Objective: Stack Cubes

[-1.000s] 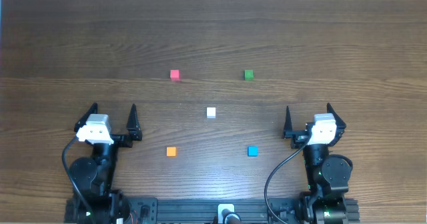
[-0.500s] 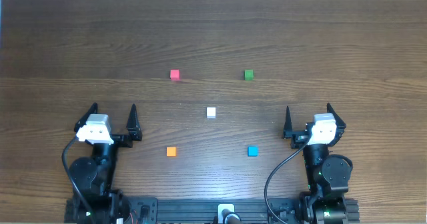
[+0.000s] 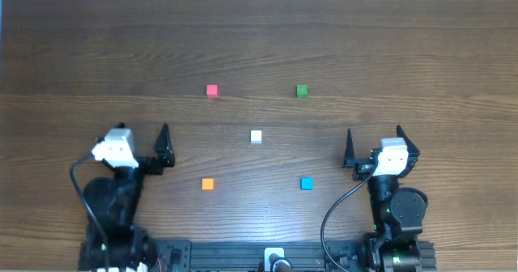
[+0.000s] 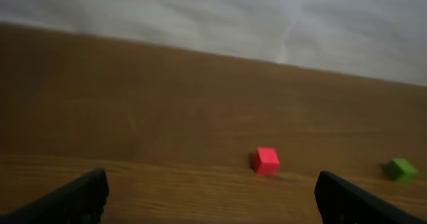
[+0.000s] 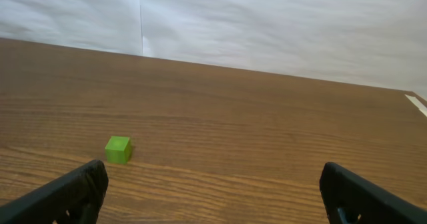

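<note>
Dark brown wood-grain tabletop (image 3: pixel 421 45), planks running crosswise; at its far edge a white wall (image 5: pixel 280 31) with one vertical seam. Left gripper (image 3: pixel 139 134) hangs low near its base, fingers spread wide and holding nothing. Right gripper (image 3: pixel 374 134) is the same: fingers wide apart, empty. All five cubes lie singly on the wood, none stacked and none touching a finger. Pink cube (image 3: pixel 212 91) is ahead of the left gripper, well apart from it and offset toward the table's middle; in the left wrist view it falls between the two fingers' lines. Green cube (image 3: pixel 302 91) is ahead of the right gripper, well apart, offset toward the middle and past that gripper's inner finger. White cube (image 3: pixel 256 137) lies between the two grippers, about level with their fingertips and roughly midway. Orange cube (image 3: pixel 208 184) is inward of the left gripper and back toward the bases, near but clear of it. Blue cube (image 3: pixel 306 184) mirrors it beside the right gripper, inward and back.
</note>
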